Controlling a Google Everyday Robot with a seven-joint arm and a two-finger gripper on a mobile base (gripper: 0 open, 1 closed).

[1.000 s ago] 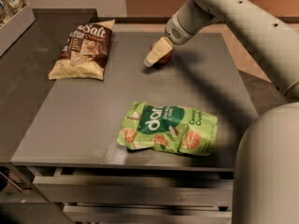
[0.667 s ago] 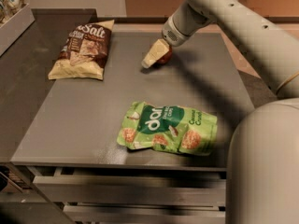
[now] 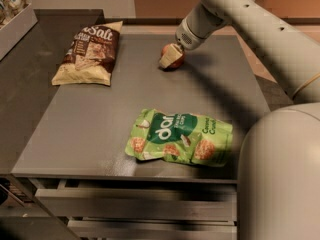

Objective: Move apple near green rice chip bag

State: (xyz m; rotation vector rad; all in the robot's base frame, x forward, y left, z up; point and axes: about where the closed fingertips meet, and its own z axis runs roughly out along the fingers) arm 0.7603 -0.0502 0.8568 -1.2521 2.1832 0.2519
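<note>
GRIPPER: cream two-finger gripper, hung low at far middle of grey tabletop, covered part of small round red apple; whether open or clamped, could not tell | APPLE: sat well apart from crinkled bright green rice chip bag lying near front edge | OTHER: brown-and-cream chip bag lay far left

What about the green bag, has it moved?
No. The green bag lies where it did, near the front of the table; the gripper is at the apple.
</note>
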